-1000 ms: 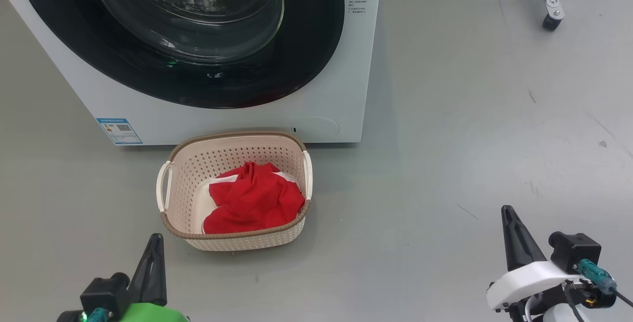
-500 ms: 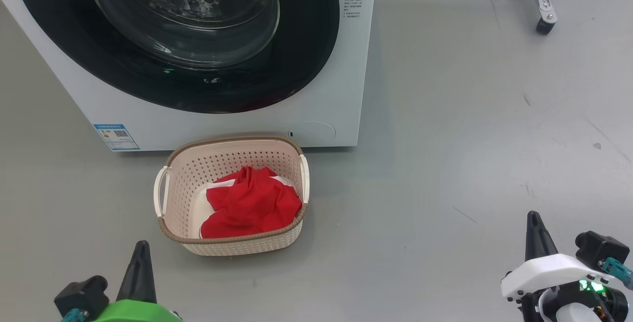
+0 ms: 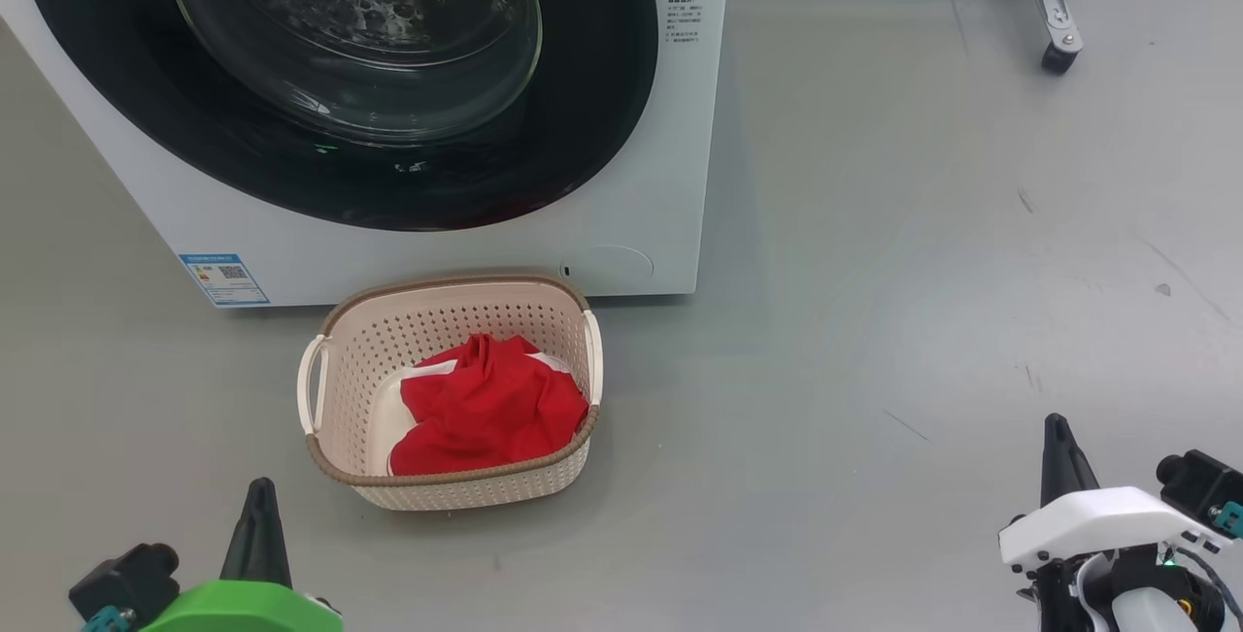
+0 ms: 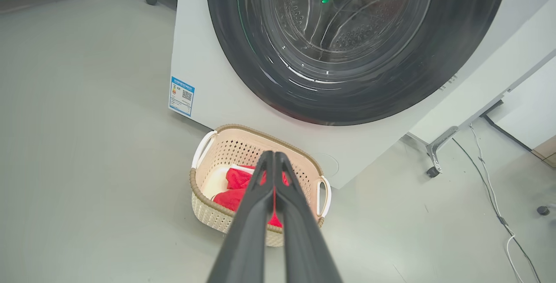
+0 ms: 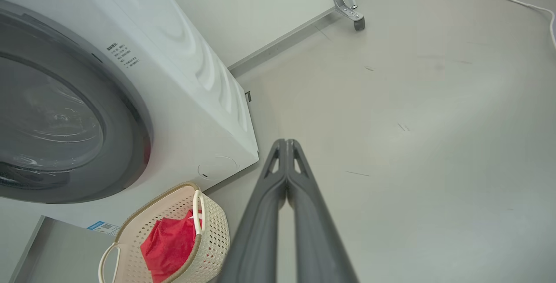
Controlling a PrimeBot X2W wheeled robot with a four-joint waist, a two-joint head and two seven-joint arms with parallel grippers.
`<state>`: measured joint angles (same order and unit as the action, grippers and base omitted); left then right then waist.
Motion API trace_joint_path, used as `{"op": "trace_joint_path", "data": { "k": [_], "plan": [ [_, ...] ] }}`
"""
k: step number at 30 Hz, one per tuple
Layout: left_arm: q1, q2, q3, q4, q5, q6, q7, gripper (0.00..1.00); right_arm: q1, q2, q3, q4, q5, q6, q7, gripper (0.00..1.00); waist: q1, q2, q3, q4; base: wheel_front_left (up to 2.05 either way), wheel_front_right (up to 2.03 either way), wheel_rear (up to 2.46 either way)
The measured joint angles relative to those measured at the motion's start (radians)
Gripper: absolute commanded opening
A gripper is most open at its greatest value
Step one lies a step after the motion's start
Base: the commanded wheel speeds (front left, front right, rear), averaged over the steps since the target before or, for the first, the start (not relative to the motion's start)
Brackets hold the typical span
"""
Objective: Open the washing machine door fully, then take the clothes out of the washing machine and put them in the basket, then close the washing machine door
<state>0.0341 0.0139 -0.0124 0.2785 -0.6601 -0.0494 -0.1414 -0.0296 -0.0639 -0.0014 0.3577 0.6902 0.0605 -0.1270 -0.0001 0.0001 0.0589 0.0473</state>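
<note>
Now | red fabric clothes (image 3: 486, 409) in cream perforated plastic basket (image 3: 447, 319), just before white washing machine (image 3: 680, 176), likely for short transfers | black-rimmed round glass door (image 3: 602, 108) sits flush | left gripper (image 4: 272, 153), right gripper (image 5: 286, 141): pinched closed, empty.

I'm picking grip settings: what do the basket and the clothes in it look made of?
The basket: likely moulded cream plastic, matte, with regular punched holes and a brown woven-look rim. The clothes: soft red fabric, matte, lying in crumpled folds.

washing machine door (image 3: 340, 79) top cut off, sticker (image 3: 223, 279) print unreadably small, clothes (image 4: 229, 199) partly behind left gripper (image 4: 274, 154)
</note>
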Motion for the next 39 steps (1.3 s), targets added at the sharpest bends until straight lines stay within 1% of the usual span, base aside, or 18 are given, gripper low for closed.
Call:
{"op": "trace_joint_path", "data": {
  "k": [6, 13, 39],
  "plan": [
    [-0.009, 0.000, 0.007, 0.000, -0.072, -0.002, 0.019, 0.00, -0.004, 0.002, -0.013, -0.004, 0.070, 0.008, 0.019, 0.00, 0.0000, 0.0000, -0.005, -0.004, 0.00, 0.00, 0.00],
    [-0.015, 0.001, 0.014, 0.000, -0.143, -0.010, 0.044, 0.00, -0.004, 0.003, -0.025, -0.010, 0.141, 0.011, 0.042, 0.00, 0.0000, 0.0000, -0.009, -0.008, 0.00, 0.00, 0.00],
    [-0.047, 0.003, 0.047, 0.000, -0.467, -0.035, 0.132, 0.00, -0.014, 0.014, -0.073, -0.034, 0.453, 0.030, 0.124, 0.00, 0.0000, 0.0000, -0.029, -0.024, 0.00, 0.00, 0.00]
  ]
}}
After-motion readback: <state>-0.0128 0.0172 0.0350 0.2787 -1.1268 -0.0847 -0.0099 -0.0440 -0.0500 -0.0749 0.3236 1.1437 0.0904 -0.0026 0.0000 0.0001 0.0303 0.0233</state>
